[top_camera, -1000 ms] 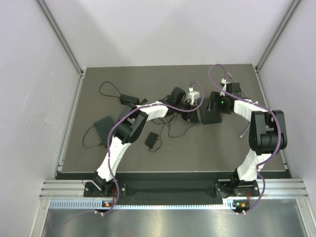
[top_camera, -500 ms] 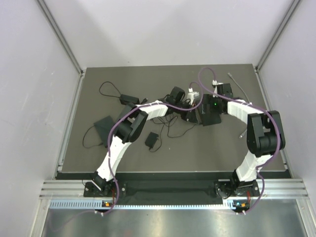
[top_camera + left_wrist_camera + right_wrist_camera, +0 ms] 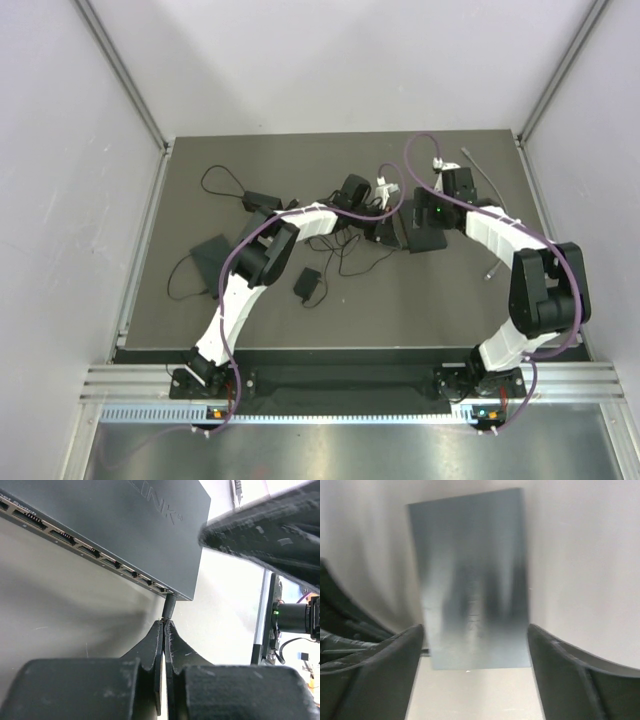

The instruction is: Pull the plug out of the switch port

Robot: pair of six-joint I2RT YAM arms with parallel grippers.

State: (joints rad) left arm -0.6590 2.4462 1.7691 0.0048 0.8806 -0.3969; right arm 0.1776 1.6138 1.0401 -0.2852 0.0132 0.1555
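Grey matting covers the table (image 3: pixel 400 300) between white walls, and the switch (image 3: pixel 428 235) lies on it right of the middle with the plug (image 3: pixel 169 606) seated in its end port, so the pull itself is not yet done. The left gripper (image 3: pixel 163 625) has its jaws pressed together right at the plug's tail, though I cannot tell whether the cord is nipped between them. The right gripper (image 3: pixel 475 640) hangs wide open over the switch, holding nothing, seemingly placed to steady it.
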